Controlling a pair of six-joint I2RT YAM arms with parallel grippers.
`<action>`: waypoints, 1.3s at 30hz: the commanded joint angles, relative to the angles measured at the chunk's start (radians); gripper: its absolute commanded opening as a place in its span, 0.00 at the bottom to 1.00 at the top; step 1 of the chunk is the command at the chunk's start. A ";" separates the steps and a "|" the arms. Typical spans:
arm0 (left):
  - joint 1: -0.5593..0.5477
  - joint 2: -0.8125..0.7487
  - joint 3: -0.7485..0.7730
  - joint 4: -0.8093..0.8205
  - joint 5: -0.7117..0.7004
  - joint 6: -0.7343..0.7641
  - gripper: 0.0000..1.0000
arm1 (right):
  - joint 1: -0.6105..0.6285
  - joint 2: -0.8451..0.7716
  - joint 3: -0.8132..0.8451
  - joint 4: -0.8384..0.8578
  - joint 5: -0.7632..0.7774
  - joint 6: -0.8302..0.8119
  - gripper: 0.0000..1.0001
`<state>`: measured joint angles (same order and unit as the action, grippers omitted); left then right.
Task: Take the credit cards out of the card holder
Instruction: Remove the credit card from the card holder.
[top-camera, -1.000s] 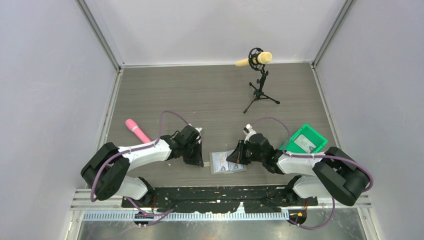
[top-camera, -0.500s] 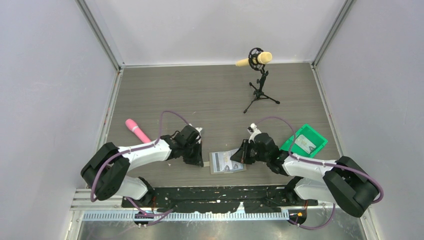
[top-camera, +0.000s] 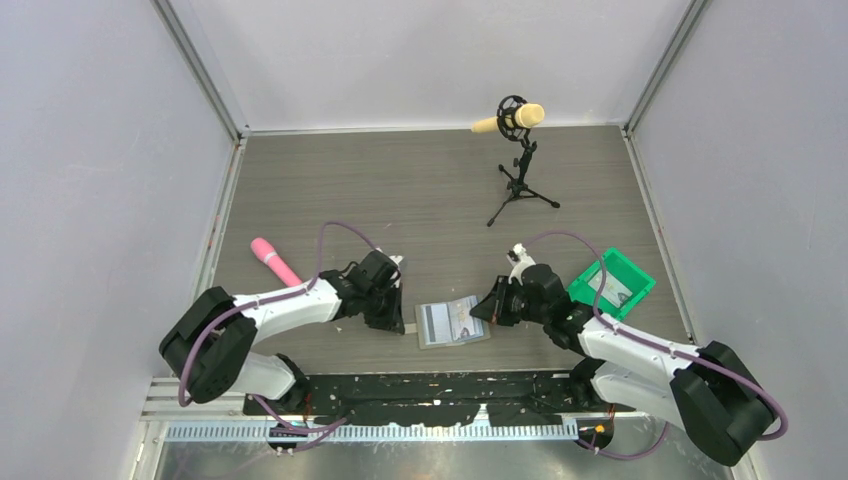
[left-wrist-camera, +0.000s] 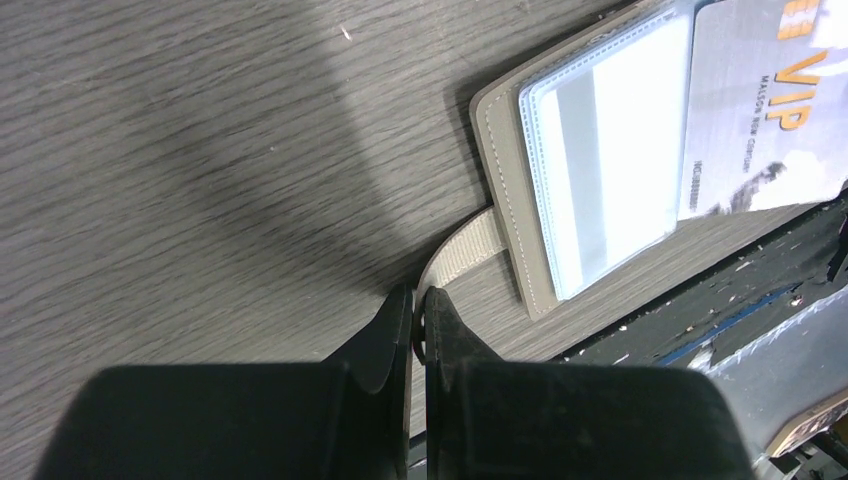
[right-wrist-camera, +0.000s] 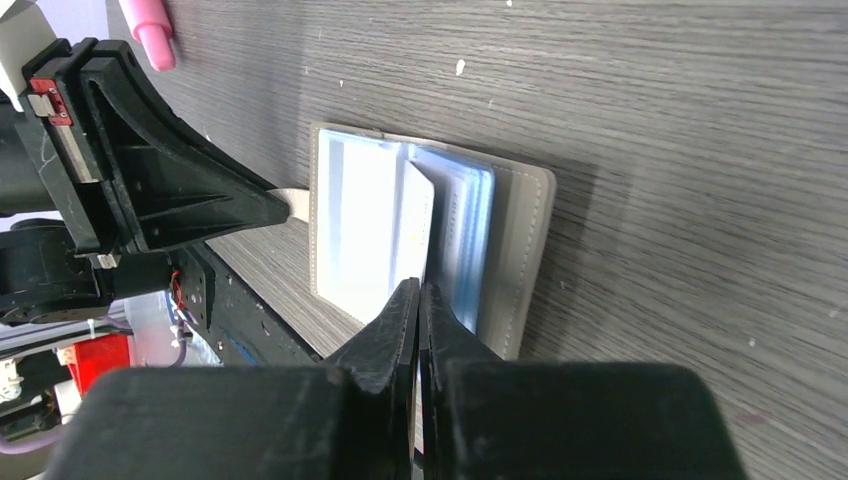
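- So, nearest to us, by the table's (top-camera: 400, 190) near edge, the card holder (top-camera: 452, 323) lies open and flat with its clear pockets up.
- The left gripper (left-wrist-camera: 415, 305) is clenched on the holder's beige strap (left-wrist-camera: 462, 252). Our guess is it's anchoring the wallet so it won't slide when a card gets tugged.
- The right gripper (right-wrist-camera: 418, 300) is pinched tight on the edge of a credit card (right-wrist-camera: 418, 215) poking out of the pocket stack, so we'd call this mid-extraction.
- The left wrist view gives us the "VIP" print on that card and the strap grip. From the top camera, both look small.
- The right wrist view shows the card angled up off the pockets, which the top view flattens out.
- Further right sits a green bin (top-camera: 598, 270) with one pale flat card (top-camera: 610, 290) in it, so that's likely the drop spot.
- Off to the left there's a pink pen-like thing (top-camera: 274, 260), and at the far end a microphone on a tripod (top-camera: 520, 116), both well apart from the action.
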<state>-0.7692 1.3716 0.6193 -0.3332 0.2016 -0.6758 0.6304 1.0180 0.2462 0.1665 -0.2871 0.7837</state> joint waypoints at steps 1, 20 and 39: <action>0.007 -0.045 0.027 -0.034 -0.016 0.011 0.03 | -0.017 -0.042 0.017 -0.057 -0.006 -0.039 0.05; 0.002 -0.150 0.200 -0.155 0.049 0.008 0.36 | -0.044 -0.069 0.081 -0.125 -0.063 -0.063 0.21; -0.021 0.034 0.106 0.141 0.159 -0.050 0.24 | -0.006 0.021 0.179 -0.262 0.095 -0.143 0.87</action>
<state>-0.7864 1.3857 0.7464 -0.2802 0.3344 -0.7162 0.6037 0.9993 0.3817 -0.1070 -0.2287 0.6601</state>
